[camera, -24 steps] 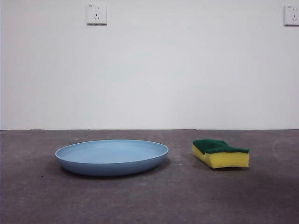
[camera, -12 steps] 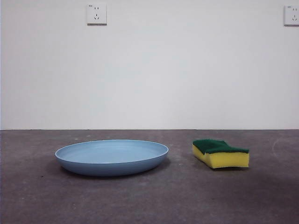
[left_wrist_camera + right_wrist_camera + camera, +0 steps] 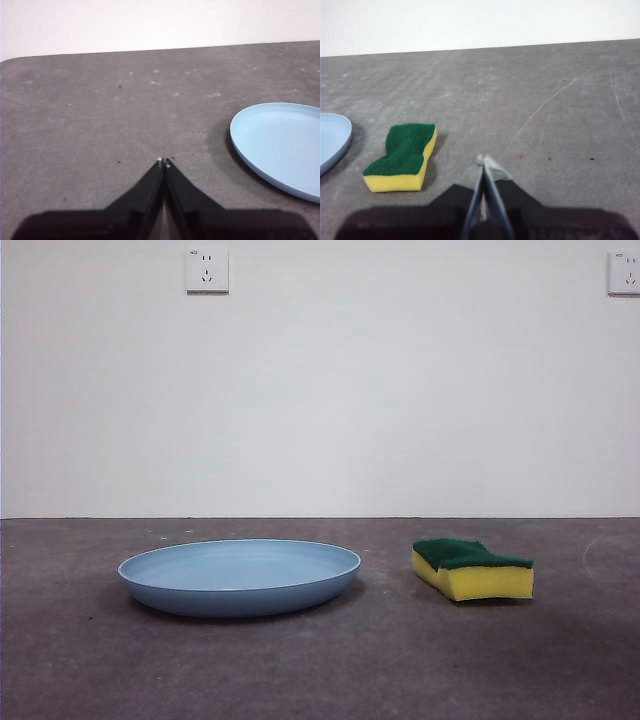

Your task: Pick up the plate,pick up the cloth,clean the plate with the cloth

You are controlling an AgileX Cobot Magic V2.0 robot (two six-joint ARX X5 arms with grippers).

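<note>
Plate (image 3: 240,576) sits bare on the desk (image 3: 320,670) — cloth (image 3: 472,569) beside it, apart. Left tool (image 3: 163,162) and right tool (image 3: 484,161) hover over the desk, both pinched together, gripping nothing.

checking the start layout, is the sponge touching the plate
Apart. The front view shows bare table between the plate and the sponge.

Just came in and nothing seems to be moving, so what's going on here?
Nothing is being handled yet. The plate and the cloth, a yellow sponge with a green top, lie apart on the table. The left gripper waits shut near the plate; the right gripper waits shut near the cloth.
</note>
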